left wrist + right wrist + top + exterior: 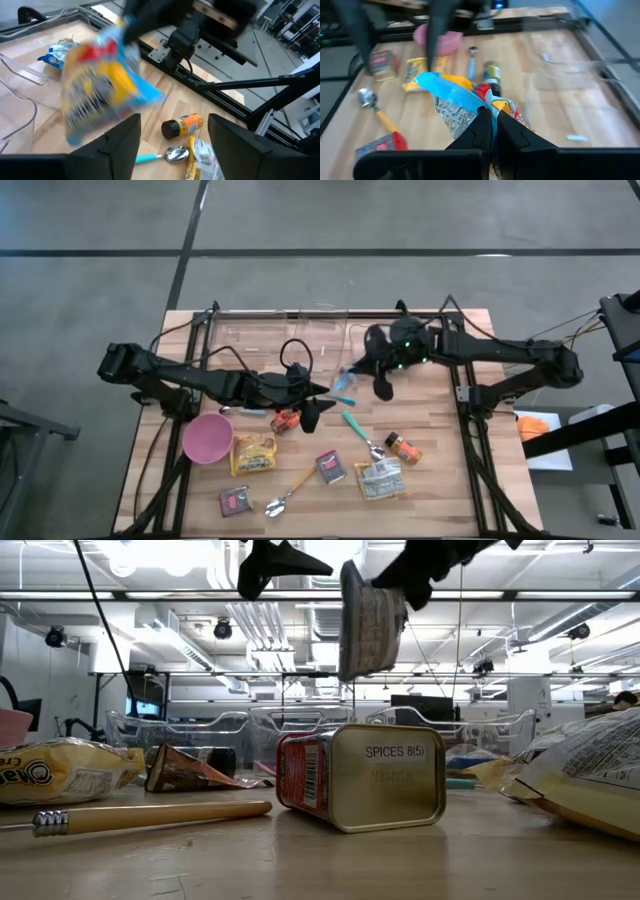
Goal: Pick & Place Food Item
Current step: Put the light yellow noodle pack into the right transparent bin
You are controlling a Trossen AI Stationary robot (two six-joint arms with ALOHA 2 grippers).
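Note:
A snack bag (452,97) printed in blue, yellow and red hangs above the middle of the table, with my right gripper (491,120) shut on it. The high view shows the bag (346,383) just left of that gripper (358,370). In the low view the bag (370,620) hangs upright, high over the spice tin. My left gripper (172,145) stands open close beside the bag (100,85), nothing between its fingers; from above it (318,402) lies just near-left of the bag. My right gripper pinches an edge of the bag (487,102) between its two fingers. The fingers slant downward, coming from the table's right. The bag is lifted clear of the table and hangs upright beside the fingers.
On the table lie a pink bowl (207,438), a yellow bag (253,452), a red spice tin (360,775), a spice bottle (403,447), a pale packet (380,478) and three spoons (290,496). Clear bins (300,330) stand along the far edge.

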